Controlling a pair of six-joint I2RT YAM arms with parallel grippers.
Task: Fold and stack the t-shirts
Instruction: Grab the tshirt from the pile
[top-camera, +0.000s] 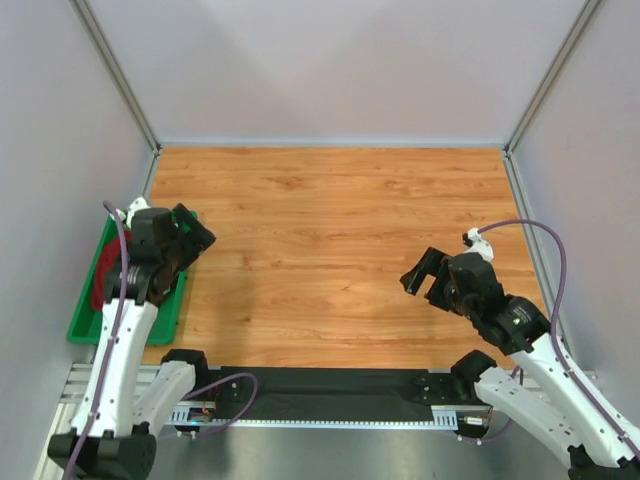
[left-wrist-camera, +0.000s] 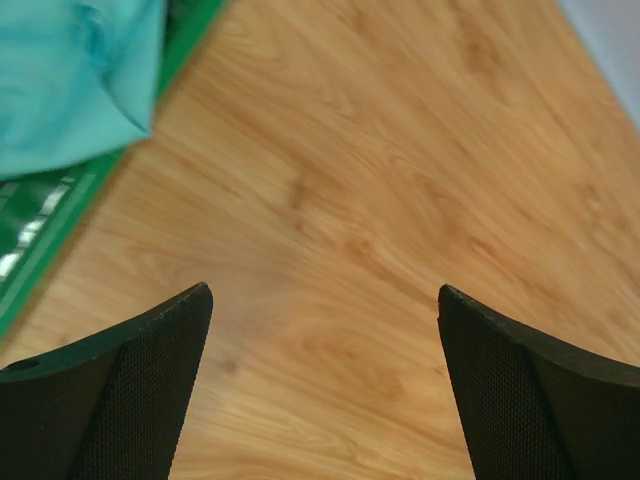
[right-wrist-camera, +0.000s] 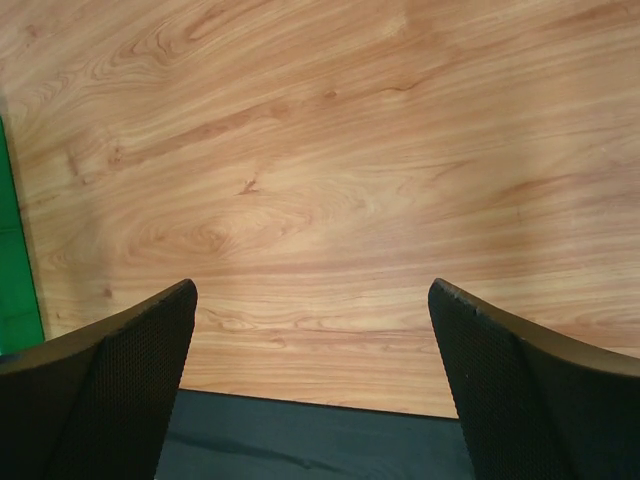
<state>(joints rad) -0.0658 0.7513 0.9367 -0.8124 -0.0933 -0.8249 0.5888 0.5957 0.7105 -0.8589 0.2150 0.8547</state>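
From above, the left gripper (top-camera: 192, 232) hangs over the green tray (top-camera: 80, 325), where the maroon t-shirt (top-camera: 98, 280) shows. The right gripper (top-camera: 422, 272) hovers over the wooden table (top-camera: 320, 220).

Left wrist: fingers spread wide, mint t-shirt (left-wrist-camera: 70, 80) lying in the tray.

Right wrist: fingers wide apart above the wood.

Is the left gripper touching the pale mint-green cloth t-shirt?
Apart. The left wrist view shows the open left gripper over the wooden table, with the mint-green t-shirt well clear of it, wood showing between.
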